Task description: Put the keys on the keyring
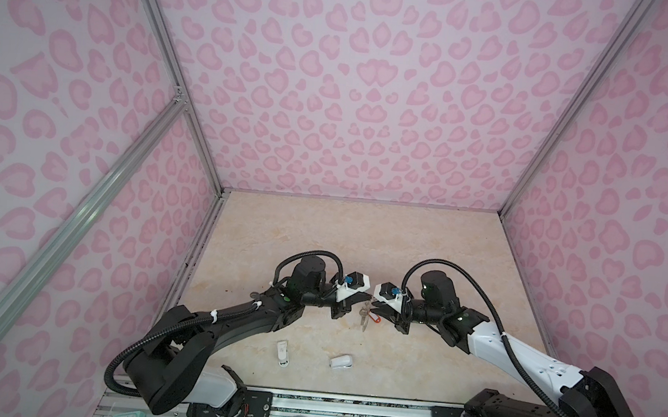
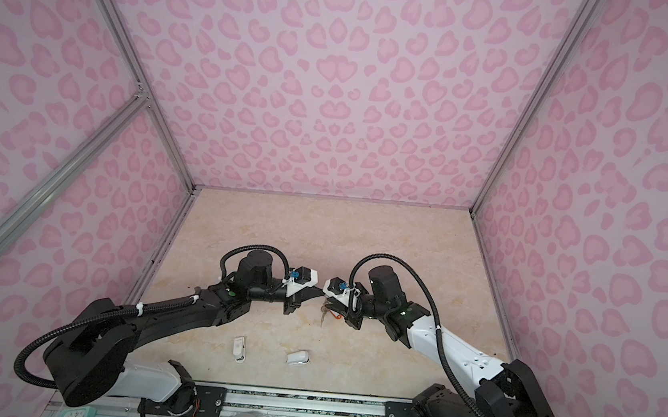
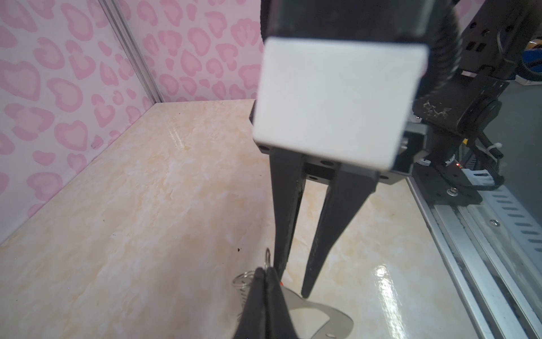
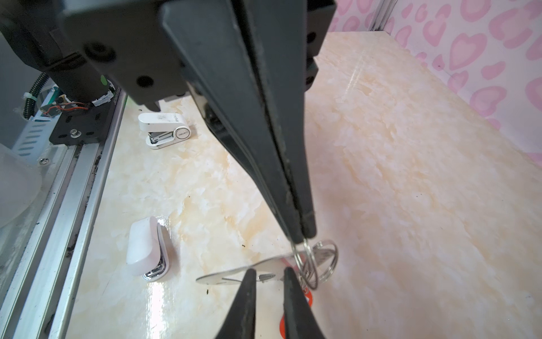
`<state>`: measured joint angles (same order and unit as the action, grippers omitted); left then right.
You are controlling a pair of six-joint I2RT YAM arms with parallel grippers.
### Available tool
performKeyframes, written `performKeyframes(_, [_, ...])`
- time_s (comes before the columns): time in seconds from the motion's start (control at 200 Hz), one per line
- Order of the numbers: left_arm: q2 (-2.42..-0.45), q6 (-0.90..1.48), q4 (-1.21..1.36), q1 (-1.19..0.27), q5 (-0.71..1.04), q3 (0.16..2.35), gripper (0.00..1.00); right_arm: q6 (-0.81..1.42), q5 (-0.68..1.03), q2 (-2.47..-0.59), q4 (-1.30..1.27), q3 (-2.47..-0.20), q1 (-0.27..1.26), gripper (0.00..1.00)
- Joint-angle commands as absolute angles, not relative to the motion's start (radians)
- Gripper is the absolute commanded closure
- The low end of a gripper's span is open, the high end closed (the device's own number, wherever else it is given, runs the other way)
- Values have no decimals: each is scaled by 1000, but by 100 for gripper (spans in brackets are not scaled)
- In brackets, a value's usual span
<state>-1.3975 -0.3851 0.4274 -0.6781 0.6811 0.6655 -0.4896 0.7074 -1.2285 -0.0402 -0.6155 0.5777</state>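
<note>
The keyring, a flat grey plate (image 3: 337,319) with wire rings (image 4: 328,264), hangs above mid-table, seen edge-on in a top view (image 1: 363,323). My left gripper (image 3: 265,271) is shut on one wire ring and carries the plate; the right wrist view shows the same grip (image 4: 303,234). My right gripper (image 4: 269,273) stands narrowly open at the plate's (image 4: 223,277) edge, tips close to it and nothing clamped between them. An orange-red key tag (image 4: 309,299) hangs beside its fingers, also showing from above (image 1: 375,317). I cannot pick the key's blade out from the plate.
Two small white plastic objects lie on the marble table near its front edge (image 1: 283,353) (image 1: 341,362). Pink patterned walls close in three sides. A metal rail (image 1: 347,403) with the arm bases runs along the front.
</note>
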Motion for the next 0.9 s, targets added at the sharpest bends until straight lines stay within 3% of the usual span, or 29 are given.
performKeyframes(0.0, [-1408, -366, 490, -678, 702, 661, 97, -503, 718, -1237, -58, -624, 577, 78])
performKeyframes(0.355, [-1393, -311, 577, -672, 741, 641, 97, -504, 709, -1180, -10, -622, 553, 78])
performKeyframes(0.895, [-1316, -178, 719, -666, 790, 663, 97, -409, 712, -945, 58, -639, 512, 80])
